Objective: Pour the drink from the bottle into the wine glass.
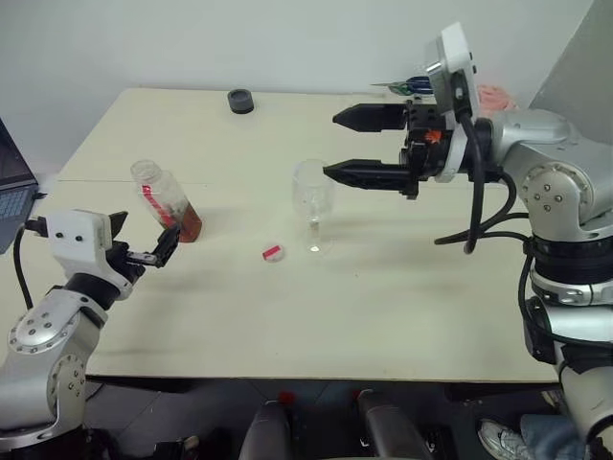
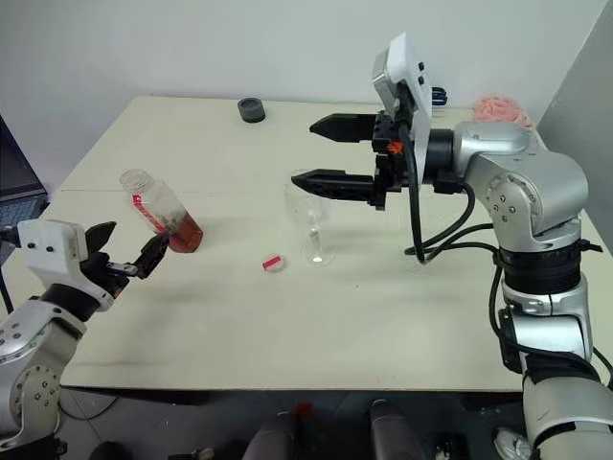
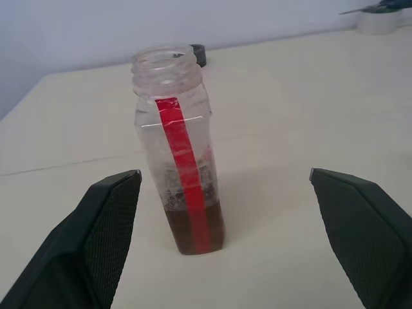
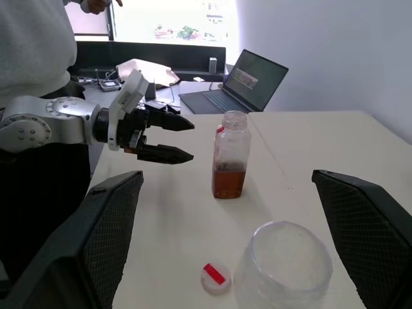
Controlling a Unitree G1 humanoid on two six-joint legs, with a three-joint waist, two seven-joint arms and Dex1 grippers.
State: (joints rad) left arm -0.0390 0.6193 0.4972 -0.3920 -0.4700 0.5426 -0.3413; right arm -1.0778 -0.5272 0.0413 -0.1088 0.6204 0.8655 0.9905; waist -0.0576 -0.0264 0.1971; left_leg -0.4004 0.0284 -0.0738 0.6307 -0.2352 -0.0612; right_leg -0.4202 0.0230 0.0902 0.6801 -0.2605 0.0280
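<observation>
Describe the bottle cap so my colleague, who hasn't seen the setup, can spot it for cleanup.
On the pale table, look between the open bottle and the wine glass. The cap lies loose just beside the glass's foot: a small white disc with a red stripe, the only flat little piece there.

An office or lab workroom, most likely. A plain pale surface (image 1: 402, 316) stands against bare white walls, an open laptop (image 4: 241, 84) sits at its far end, and behind it, upper left of the right wrist view, a cluttered desk (image 4: 138, 71) runs under a window.
</observation>
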